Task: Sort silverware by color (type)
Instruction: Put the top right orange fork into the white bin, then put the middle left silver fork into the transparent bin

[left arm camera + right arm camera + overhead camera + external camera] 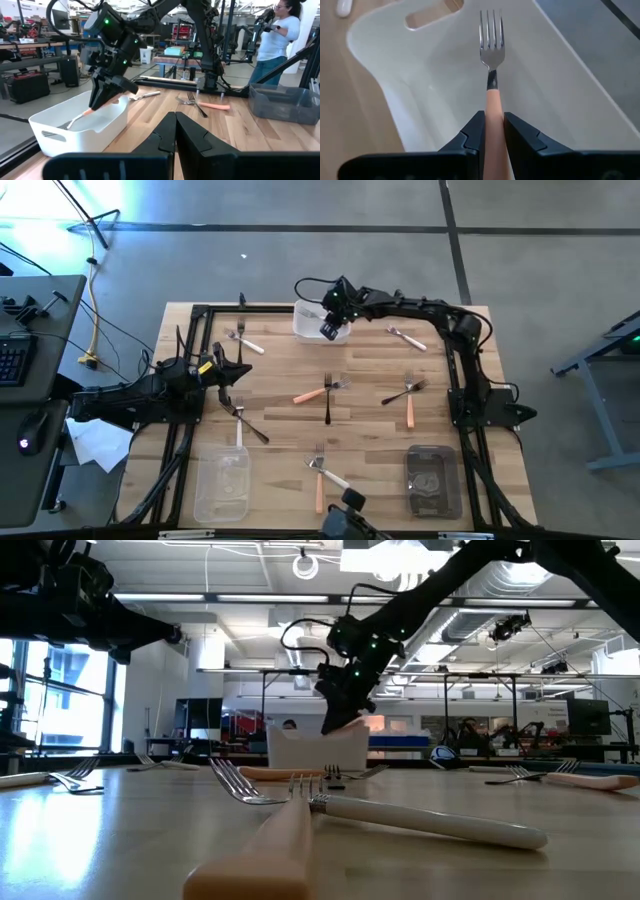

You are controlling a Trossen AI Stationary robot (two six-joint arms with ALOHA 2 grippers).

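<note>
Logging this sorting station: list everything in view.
orange-handled forks: 3, orange, loose on table
held orange-handled fork: 1, orange, over white tray
white-handled forks: at least 3, white, scattered
dark forks: about 3, dark, crossing other forks
white tray: 1, white, far edge
clear tray: 1, clear, near left
grey tray: 1, grey, near right
table: 1, wood
person: 1, light shirt, beyond table
left gripper: shut, empty, left side
right gripper: shut on held orange-handled fork
</note>
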